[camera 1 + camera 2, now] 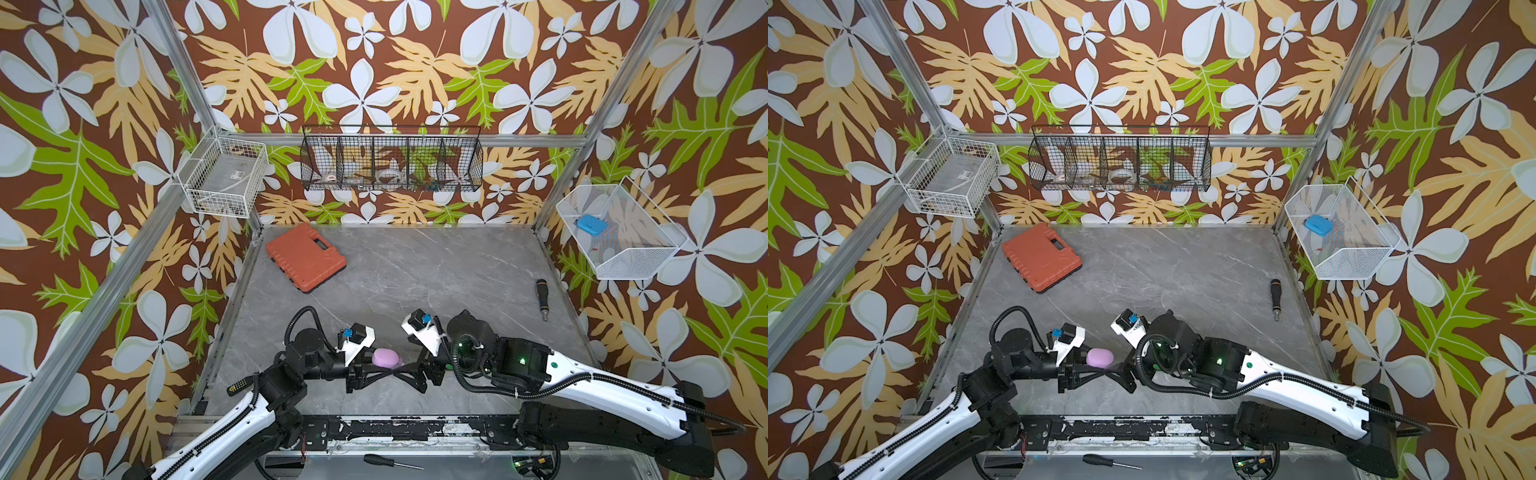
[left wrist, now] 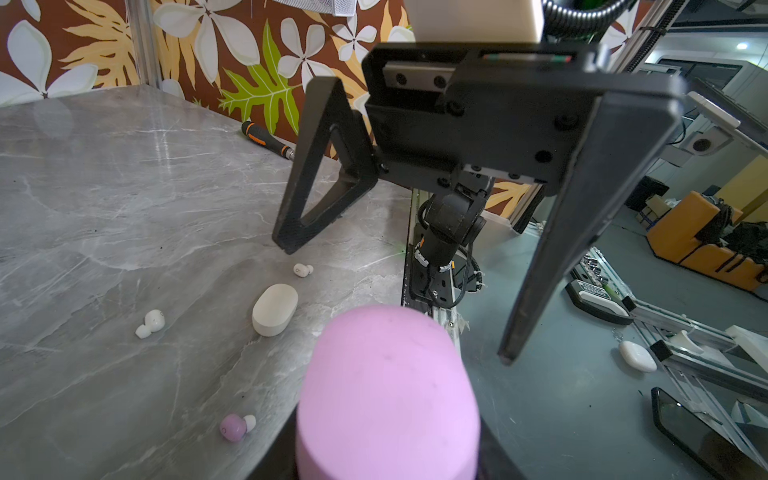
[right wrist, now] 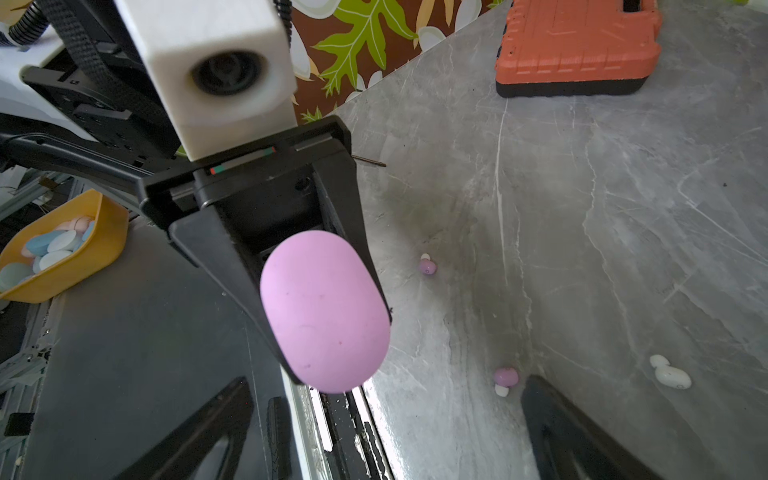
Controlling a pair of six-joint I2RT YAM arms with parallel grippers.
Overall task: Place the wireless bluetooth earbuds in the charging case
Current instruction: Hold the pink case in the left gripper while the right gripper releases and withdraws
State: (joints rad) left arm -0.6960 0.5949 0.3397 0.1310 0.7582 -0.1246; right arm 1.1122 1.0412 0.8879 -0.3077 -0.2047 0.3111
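Left wrist view's edge cuts off the lilac case (image 2: 386, 395).

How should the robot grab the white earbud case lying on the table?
Grip the white charging case across its short width, at the middle, coming straight down from above. It lies flat on the table like an oval pebble, so its long sides sit closest together; the rounded ends would likely slip.

My jaws clamp a lilac-pink pebble-shaped plastic case (image 2: 386, 395); at twelve o'clock the black right gripper (image 2: 398, 300) gapes wide; at ten, a white pebble-shaped plastic case (image 2: 275, 309) lies on the grey marble-patterned table (image 2: 124, 187)
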